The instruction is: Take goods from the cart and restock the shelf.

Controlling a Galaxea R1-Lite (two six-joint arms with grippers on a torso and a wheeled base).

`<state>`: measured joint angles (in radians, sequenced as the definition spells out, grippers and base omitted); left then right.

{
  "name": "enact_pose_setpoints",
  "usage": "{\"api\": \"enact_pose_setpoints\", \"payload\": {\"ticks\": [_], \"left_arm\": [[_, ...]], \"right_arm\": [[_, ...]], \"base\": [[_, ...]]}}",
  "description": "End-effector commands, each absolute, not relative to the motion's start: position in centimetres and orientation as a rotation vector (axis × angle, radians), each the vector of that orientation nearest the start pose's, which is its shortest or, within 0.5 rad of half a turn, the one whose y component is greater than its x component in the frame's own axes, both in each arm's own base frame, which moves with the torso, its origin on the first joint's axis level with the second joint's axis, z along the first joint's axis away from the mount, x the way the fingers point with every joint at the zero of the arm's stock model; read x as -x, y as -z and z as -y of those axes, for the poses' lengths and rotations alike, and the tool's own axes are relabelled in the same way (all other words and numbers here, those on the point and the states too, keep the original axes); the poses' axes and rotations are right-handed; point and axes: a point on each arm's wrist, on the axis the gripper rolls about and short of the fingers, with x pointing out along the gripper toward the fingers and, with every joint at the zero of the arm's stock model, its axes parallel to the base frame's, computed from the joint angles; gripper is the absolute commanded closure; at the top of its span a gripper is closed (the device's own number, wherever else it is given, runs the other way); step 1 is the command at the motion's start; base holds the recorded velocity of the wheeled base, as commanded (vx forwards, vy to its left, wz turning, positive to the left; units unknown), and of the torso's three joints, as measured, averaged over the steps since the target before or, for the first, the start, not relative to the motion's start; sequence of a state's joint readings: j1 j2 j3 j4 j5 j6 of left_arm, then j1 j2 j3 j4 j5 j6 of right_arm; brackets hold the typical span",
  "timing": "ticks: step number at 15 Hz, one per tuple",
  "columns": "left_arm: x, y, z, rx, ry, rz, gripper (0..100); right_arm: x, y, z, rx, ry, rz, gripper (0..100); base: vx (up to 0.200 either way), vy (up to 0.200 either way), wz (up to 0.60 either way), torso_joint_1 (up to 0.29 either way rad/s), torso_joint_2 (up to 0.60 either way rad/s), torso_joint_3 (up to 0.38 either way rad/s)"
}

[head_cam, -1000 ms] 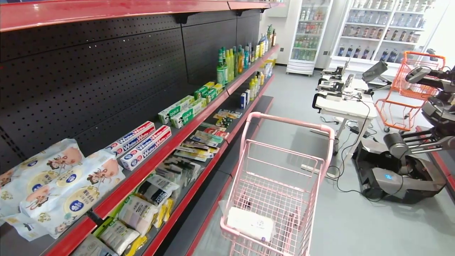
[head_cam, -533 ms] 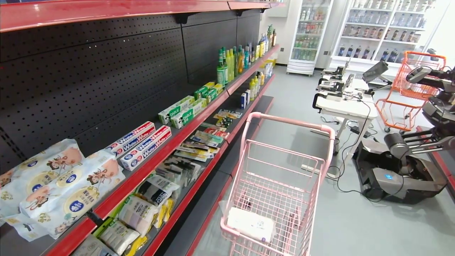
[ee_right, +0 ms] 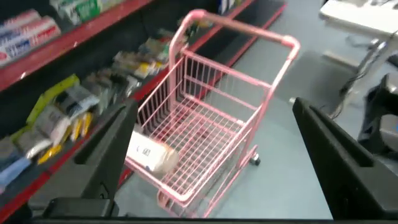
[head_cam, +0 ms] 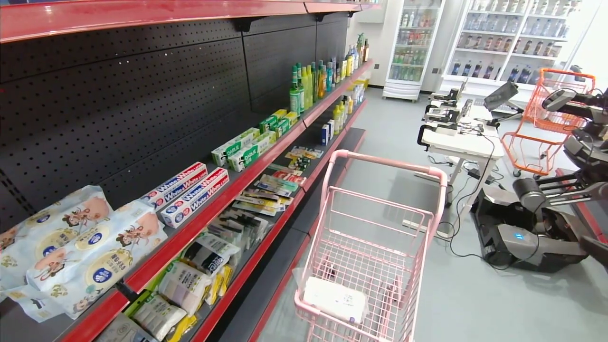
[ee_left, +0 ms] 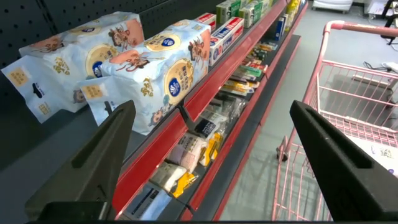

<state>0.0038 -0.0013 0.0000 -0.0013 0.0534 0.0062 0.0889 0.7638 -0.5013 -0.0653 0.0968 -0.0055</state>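
Left gripper (ee_left: 211, 106): dark fingers spread wide, holding nothing, facing the red-edged metal shelf (head_cam: 204, 216).
Shelf stock: two printed soft wipe packs (head_cam: 95, 247) lying flat.
Cart goods: white soft rectangular pack (head_cam: 335, 299), flat in the pink wire cart (head_cam: 387, 164), near end, long axis across the basket.
Right gripper (ee_right: 214, 104): wide apart, empty, facing the cart.

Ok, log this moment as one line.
stage: pre-pick | cart: one white pack inside | left gripper: open, facing shelf | right gripper: open, facing cart
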Motion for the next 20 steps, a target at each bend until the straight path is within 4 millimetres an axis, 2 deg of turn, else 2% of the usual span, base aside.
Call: {"api": "enact_pose_setpoints", "payload": {"ticks": [1, 2, 4, 5, 6, 7, 9, 10, 13, 17, 18, 20], "left_arm": [[2.3, -7.6, -0.1, -0.006, -0.058, 0.001, 0], [2.3, -7.6, -0.1, -0.006, -0.058, 0.001, 0], [2.3, -7.6, -0.1, -0.006, -0.058, 0.001, 0], [2.3, -7.6, -0.1, -0.006, -0.058, 0.001, 0], [2.3, -7.6, -0.1, -0.006, -0.058, 0.001, 0], [2.3, -7.6, -0.1, -0.006, -0.058, 0.001, 0], [2.3, -7.6, -0.1, -0.006, -0.058, 0.001, 0], [2.3, -7.6, -0.1, -0.006, -0.058, 0.001, 0], [2.3, -7.6, -0.1, -0.006, -0.058, 0.001, 0], [2.3, -7.6, -0.1, -0.006, -0.058, 0.001, 0], [2.3, -7.6, -0.1, -0.006, -0.058, 0.001, 0], [2.3, -7.6, -0.1, -0.006, -0.058, 0.001, 0]], "right_arm": [[-19.5, -18.7, -5.4, 0.068, -0.394, -0.576, 0], [-21.0, -16.8, -6.0, 0.078, -0.423, -0.663, 0], [-22.2, -14.3, -7.0, 0.108, -0.554, -0.740, 0], [-22.8, -12.4, -7.3, 0.197, -0.620, -0.777, 0], [-22.8, -12.4, -7.4, 0.205, -0.625, -0.778, 0], [-23.7, -10.1, -7.7, 0.354, -0.718, -0.798, 0], [-25.0, -9.9, -8.5, 0.338, -0.866, -0.731, 0], [-25.4, -9.8, -8.3, 0.336, -0.866, -0.718, 0], [-26.0, -9.5, -5.9, 0.313, -0.785, -0.728, 0], [-27.4, -7.9, -5.8, 0.338, -0.798, -0.760, 0], [-29.6, -6.5, -6.2, 0.347, -0.803, -0.777, 0], [-31.3, -5.5, -6.7, 0.373, -0.812, -0.782, 0]], "base": [[0.000, 0.000, 0.00, 0.000, 0.00, 0.000], [0.000, 0.000, 0.00, 0.000, 0.00, 0.000], [0.000, 0.000, 0.00, 0.000, 0.00, 0.000], [0.000, 0.000, 0.00, 0.000, 0.00, 0.000], [0.000, 0.000, 0.00, 0.000, 0.00, 0.000], [0.000, 0.000, 0.00, 0.000, 0.00, 0.000], [0.000, 0.000, 0.00, 0.000, 0.00, 0.000], [0.000, 0.000, 0.00, 0.000, 0.00, 0.000], [0.000, 0.000, 0.00, 0.000, 0.00, 0.000], [0.000, 0.000, 0.00, 0.000, 0.00, 0.000], [0.000, 0.000, 0.00, 0.000, 0.00, 0.000], [0.000, 0.000, 0.00, 0.000, 0.00, 0.000]]}}
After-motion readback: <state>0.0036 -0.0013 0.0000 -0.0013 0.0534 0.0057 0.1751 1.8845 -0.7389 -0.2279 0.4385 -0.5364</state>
